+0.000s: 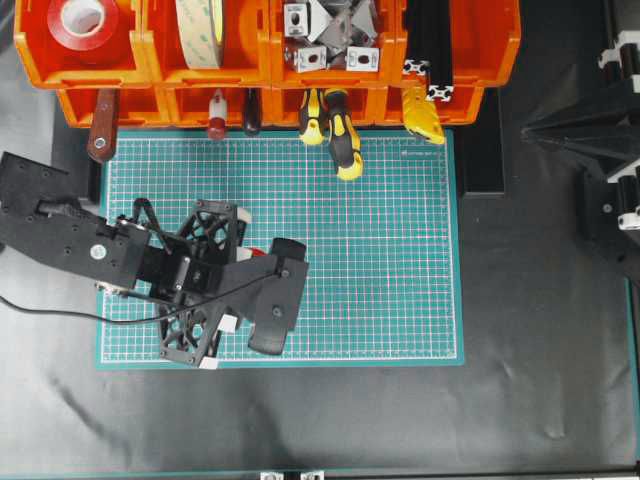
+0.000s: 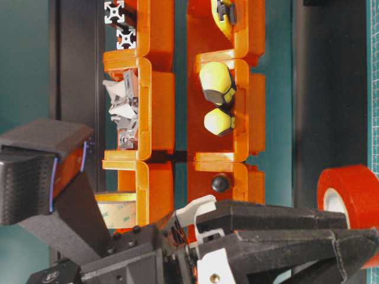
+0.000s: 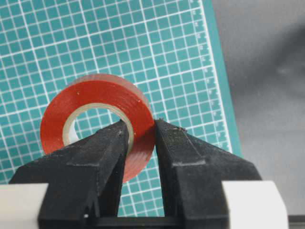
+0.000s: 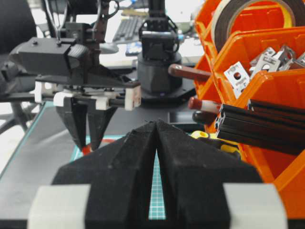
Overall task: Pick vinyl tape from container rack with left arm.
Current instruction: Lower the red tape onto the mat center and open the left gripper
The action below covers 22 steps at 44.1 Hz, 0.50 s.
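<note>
Black pincer fingers (image 3: 119, 157) fill the bottom of the left wrist view, nearly closed on the vinyl tape (image 3: 97, 124): one finger sits inside the whitish ring, the other presses the red outer face, so the roll is gripped through its wall.

Dark sheeting covers the worktop (image 1: 540, 350), with a green gridded cutting mat (image 1: 390, 260) laid over its middle. Along the far edge runs the container rack (image 1: 270, 60), two rows of orange bins. The left arm (image 1: 70, 235) reaches in from the left edge over the mat's near left part, and the left pincer (image 1: 262, 258) holds the roll there, well apart from the rack. At the right edge stands the right arm (image 1: 600, 130); the right pincer (image 4: 157, 143) shows its jaws nearly touching, with only a thin slit between them and nothing in it.

Inside the bins lie a second red tape roll (image 1: 85, 20) at the far left corner, a cream tape roll (image 1: 200, 30), metal brackets (image 1: 330, 35) and black profiles (image 1: 440, 40). Yellow-handled tools (image 1: 335, 125) and a brown handle (image 1: 102, 135) jut from the front row over the mat's far edge. Monitors and a keyboard blur behind in the right wrist view.
</note>
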Tool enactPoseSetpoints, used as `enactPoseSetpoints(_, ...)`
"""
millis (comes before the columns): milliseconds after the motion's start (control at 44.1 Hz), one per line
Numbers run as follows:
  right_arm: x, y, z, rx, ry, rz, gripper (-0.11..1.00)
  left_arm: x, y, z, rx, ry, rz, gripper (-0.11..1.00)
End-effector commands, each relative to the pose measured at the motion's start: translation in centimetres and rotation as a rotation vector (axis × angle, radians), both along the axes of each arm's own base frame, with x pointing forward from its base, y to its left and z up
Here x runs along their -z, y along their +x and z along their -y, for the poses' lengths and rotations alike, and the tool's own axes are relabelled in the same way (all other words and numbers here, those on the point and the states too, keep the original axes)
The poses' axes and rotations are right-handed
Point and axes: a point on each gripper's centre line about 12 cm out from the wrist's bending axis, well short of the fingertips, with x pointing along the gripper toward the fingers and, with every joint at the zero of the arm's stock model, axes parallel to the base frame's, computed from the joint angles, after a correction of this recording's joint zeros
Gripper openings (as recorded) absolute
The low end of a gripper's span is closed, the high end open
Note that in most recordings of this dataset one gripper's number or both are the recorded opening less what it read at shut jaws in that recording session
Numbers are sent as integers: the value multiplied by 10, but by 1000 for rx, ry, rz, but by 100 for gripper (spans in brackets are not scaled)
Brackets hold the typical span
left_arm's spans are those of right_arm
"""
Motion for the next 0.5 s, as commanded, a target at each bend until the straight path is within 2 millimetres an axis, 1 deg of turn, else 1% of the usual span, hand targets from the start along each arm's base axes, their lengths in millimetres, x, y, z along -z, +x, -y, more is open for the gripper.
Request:
enactPoseSetpoints(0, -15, 1, 0, -1, 5, 38, -1, -10, 2, -5, -10, -7, 31, 18)
enactPoseSetpoints(68, -15, 1, 0, -1, 5, 38, -1, -10, 2, -7, -17, -7, 31, 18)
enactPoseSetpoints(113, -14, 1, 0, -1, 5, 37, -1, -10, 2, -9, -19, -6, 32, 22)
enactPoseSetpoints(159, -15, 1, 0, -1, 5, 38, -1, -10, 2, -9, -21, -6, 32, 32)
enactPoseSetpoints(204, -15, 1, 0, -1, 5, 40, -1, -10, 2, -10, -22, -5, 30, 47)
enactPoseSetpoints(295, -15, 1, 0, -1, 5, 41, -1, -10, 2, -11, -26, -7, 30, 72)
enactPoseSetpoints(363, -15, 1, 0, -1, 5, 40, -1, -9, 2, -12, -35, -10, 28, 85)
enactPoseSetpoints(408, -15, 1, 0, -1, 5, 40, -1, -9, 2, -13, -40, -10, 28, 90)
enactPoseSetpoints(476, -15, 1, 0, -1, 5, 40, -1, -11, 2, -13, -43, -13, 32, 89)
